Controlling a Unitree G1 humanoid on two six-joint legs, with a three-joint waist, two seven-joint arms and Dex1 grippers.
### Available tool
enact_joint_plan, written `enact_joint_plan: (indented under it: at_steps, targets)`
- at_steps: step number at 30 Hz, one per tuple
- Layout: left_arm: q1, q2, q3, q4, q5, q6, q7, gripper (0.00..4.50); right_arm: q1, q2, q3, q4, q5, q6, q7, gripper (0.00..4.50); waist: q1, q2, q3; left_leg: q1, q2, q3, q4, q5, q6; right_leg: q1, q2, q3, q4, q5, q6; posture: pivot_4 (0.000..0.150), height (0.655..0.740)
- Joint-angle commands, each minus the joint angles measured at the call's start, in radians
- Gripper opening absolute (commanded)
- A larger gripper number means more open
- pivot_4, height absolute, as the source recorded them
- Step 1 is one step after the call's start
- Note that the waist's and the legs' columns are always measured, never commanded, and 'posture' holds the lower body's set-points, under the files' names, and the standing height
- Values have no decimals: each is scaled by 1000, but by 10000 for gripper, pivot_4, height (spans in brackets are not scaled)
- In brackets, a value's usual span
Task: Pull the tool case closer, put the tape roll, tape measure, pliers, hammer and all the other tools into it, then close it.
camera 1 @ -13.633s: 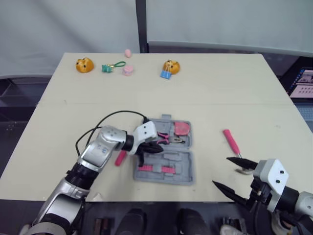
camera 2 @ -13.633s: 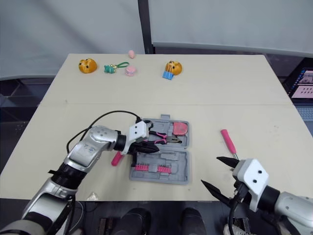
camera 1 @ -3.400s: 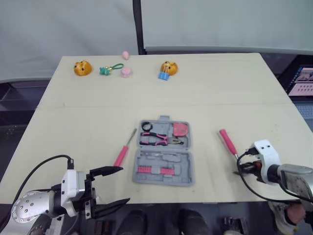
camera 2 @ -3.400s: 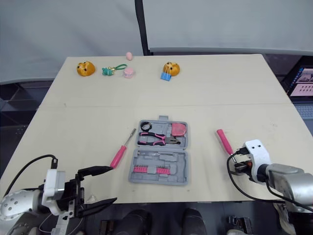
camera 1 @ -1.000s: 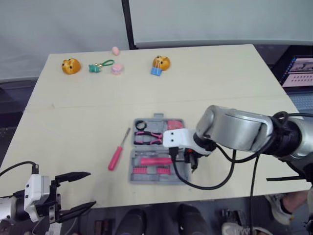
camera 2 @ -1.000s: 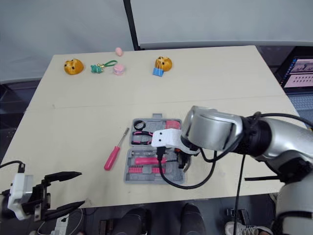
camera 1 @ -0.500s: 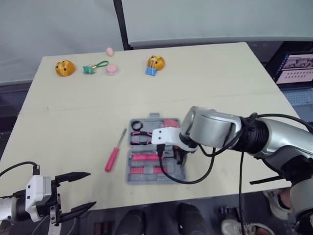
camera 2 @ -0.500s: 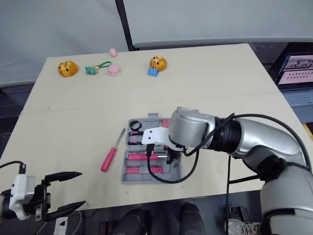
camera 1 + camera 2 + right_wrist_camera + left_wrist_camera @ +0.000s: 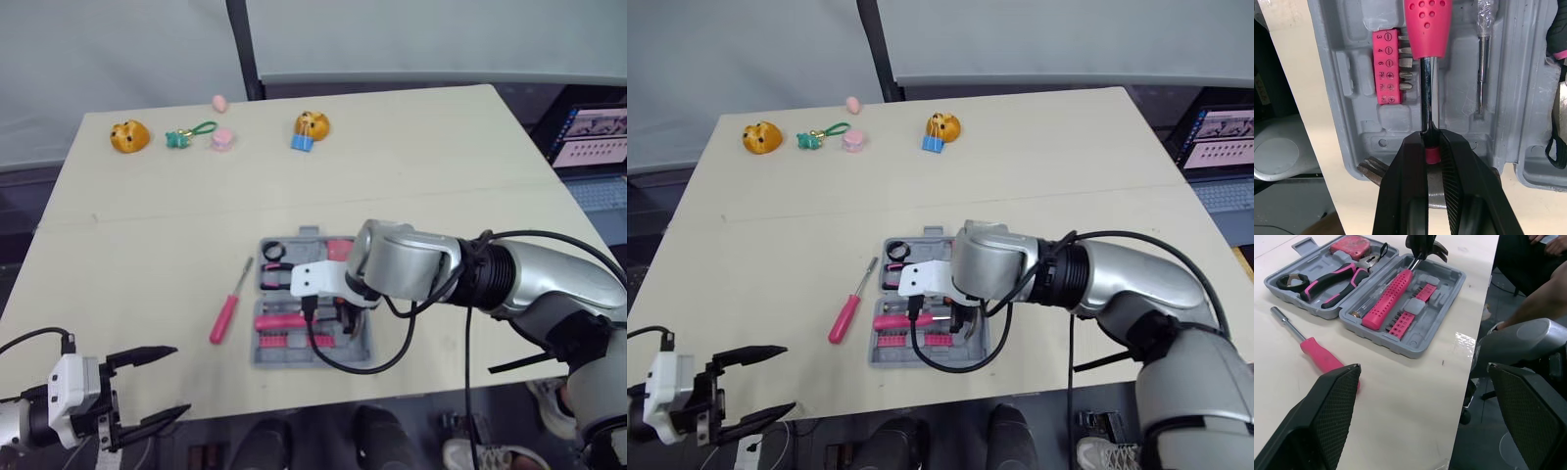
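Moved a little left since half a second ago, with the right gripper [image 9: 1430, 142] pinching the thin neck of the hammer [image 9: 1388, 298]. Lying along the lower half of the tool case [image 9: 1405, 340], maybe resting in its slot. Counted inside: one hammer, one pliers [image 9: 1332, 279], one tape measure [image 9: 1352, 245], one tape roll [image 9: 1290, 280]. One screwdriver [image 9: 227, 310] out on the table [image 9: 470, 176], left of the case, not touching. Case close to the near table edge; lots of bare room above and to the right. Left gripper [image 9: 180, 379] spread wide, holding nothing, lower left of frame.
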State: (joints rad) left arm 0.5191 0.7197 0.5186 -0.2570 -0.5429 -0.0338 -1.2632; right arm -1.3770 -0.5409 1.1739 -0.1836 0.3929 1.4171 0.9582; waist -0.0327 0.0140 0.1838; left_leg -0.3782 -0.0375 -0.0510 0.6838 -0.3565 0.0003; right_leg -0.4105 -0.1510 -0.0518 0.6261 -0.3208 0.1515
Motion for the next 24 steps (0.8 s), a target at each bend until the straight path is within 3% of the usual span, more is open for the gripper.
enact_joint_plan:
  at_steps: [1,24]
  targets:
    - [8,0,24,-1,-13,-3,8,45000,-2,15,-3,4,-15,-18,8,1078,-1,0,0,0,0,0,0,0,0,0,0,0,0,0,0,1500,7121]
    - [19,-14,10,-23,-10,-6,26,45000,26,23,17,20,-32,-26,11,1078,-1,0,0,0,0,1,0,0,0,0,0,0,0,0,0,1500,7121]
